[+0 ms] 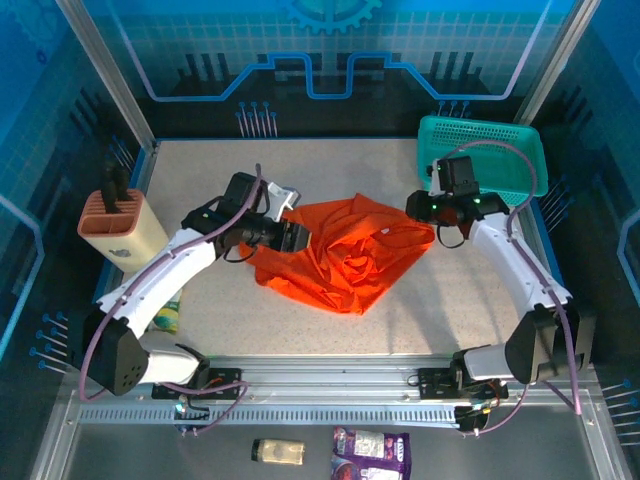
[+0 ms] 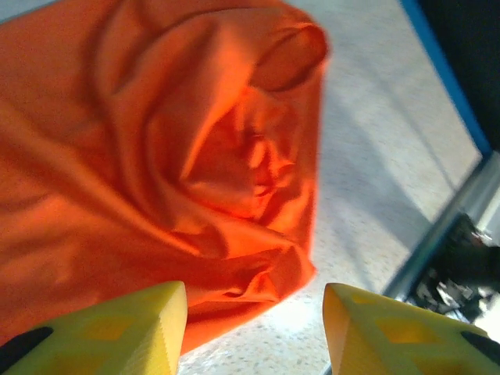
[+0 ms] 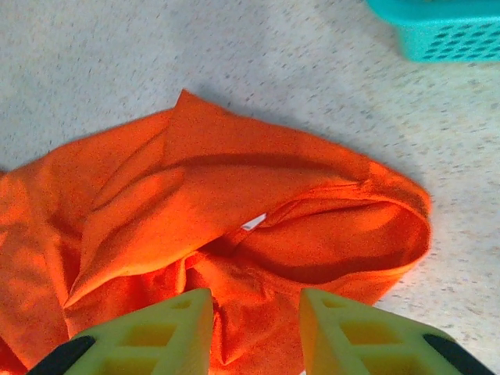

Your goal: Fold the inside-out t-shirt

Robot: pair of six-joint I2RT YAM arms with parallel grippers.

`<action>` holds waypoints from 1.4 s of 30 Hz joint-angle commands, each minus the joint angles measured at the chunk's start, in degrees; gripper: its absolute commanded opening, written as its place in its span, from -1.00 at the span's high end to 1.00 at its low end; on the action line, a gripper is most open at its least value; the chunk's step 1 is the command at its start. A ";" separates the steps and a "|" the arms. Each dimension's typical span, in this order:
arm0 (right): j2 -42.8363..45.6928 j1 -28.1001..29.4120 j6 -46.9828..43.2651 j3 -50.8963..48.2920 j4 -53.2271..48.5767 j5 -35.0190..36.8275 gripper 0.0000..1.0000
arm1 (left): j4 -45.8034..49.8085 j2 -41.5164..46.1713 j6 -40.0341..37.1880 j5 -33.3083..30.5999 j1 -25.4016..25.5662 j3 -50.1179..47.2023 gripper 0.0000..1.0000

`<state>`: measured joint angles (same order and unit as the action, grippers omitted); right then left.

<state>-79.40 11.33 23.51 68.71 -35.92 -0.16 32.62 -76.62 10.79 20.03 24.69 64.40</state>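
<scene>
Table overhead: knife block; right wrist: t-shirt opening gaping.

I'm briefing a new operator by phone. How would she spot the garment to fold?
Start at the speckled table. At its middle lies a crumpled t-shirt, bright orange and the only cloth there; the basket at the far right corner is teal plastic mesh.

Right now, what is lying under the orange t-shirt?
The t-shirt lies crumpled on the speckled table, which shows around it. Whatever is beneath the bunched cloth is covered, so I cannot tell.
</scene>
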 commanded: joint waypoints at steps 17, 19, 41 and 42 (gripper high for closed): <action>-15.57 10.08 -0.23 1.78 0.32 -8.32 0.24 | 1.68 -10.26 12.61 -18.57 -0.08 -11.05 -0.16; -17.24 10.76 -0.02 1.95 0.50 -9.62 0.18 | 1.89 -12.21 11.74 -18.40 -0.07 -10.45 -0.13; -18.56 19.46 5.33 -1.71 -3.82 -0.18 0.13 | -0.20 -11.23 13.42 -17.35 -0.17 -13.59 1.00; -18.32 19.68 5.89 -2.64 -3.43 -0.60 0.13 | -0.25 -11.10 13.51 -17.35 -0.20 -13.71 1.00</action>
<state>-100.36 29.76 27.09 67.99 -37.85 -2.98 31.68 -89.17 23.99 3.62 24.49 51.05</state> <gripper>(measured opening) 0.435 0.051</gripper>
